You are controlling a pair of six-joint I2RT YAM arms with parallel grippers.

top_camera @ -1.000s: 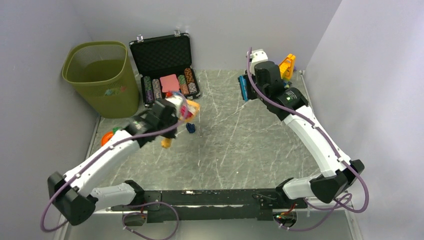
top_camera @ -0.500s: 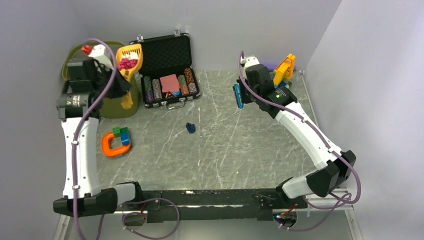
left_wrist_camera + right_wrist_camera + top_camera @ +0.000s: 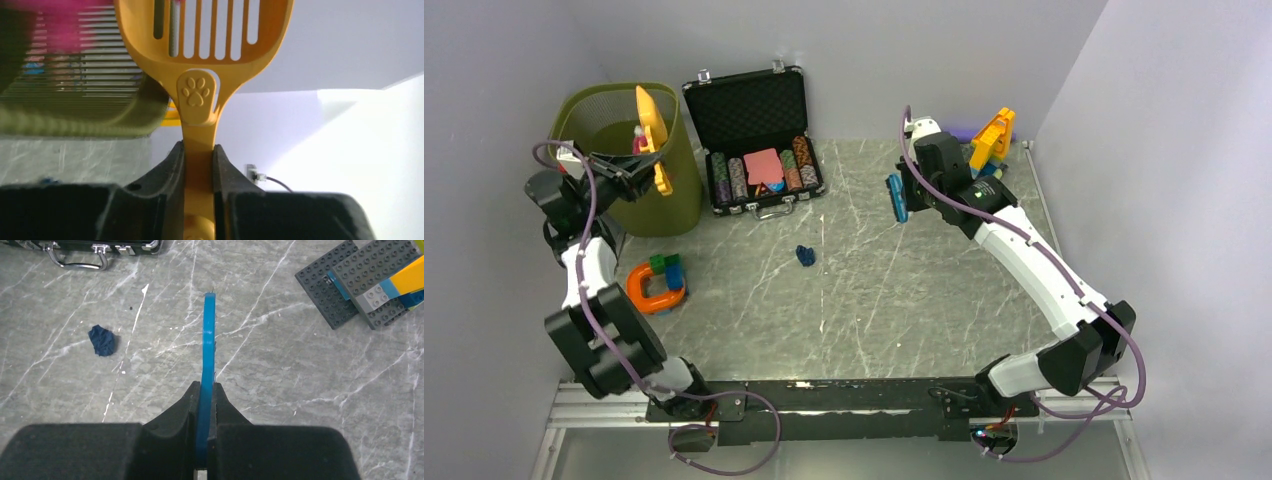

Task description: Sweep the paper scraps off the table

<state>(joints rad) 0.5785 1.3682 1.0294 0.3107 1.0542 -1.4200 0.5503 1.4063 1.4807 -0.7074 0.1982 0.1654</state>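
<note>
Top external view: we looked from the arm bases at the near edge out toward the back wall.
Near counter (image 3: 904,300): grey-green, white-veined, bare in the middle; an orange ring with toy bricks (image 3: 656,285) lay at the left side.
Remaining scrap: one dark blue paper scrap (image 3: 805,255) sat on the counter ahead of the poker chip case (image 3: 754,140), well apart from both arms; the right wrist view showed it (image 3: 102,340) to the left of the brush.
Right tool (image 3: 205,390): clamped tight on a thin blue brush (image 3: 207,340), held edge-on above the counter, with grey brick plates (image 3: 360,285) off to its right.
Left tool (image 3: 199,155): clamped on the handle of a yellow slotted scoop (image 3: 200,65), tilted at the rim of the green bin (image 3: 624,150); pink wads blurred at the top left of the wrist view seemed to be tipping in.
Step in hand: we judged this to be the emptying of a scoopful into the bin, with most scraps already cleared.
Next move: we expected the scoop to be set down beside the blue scrap and the brush to push it in.
</note>
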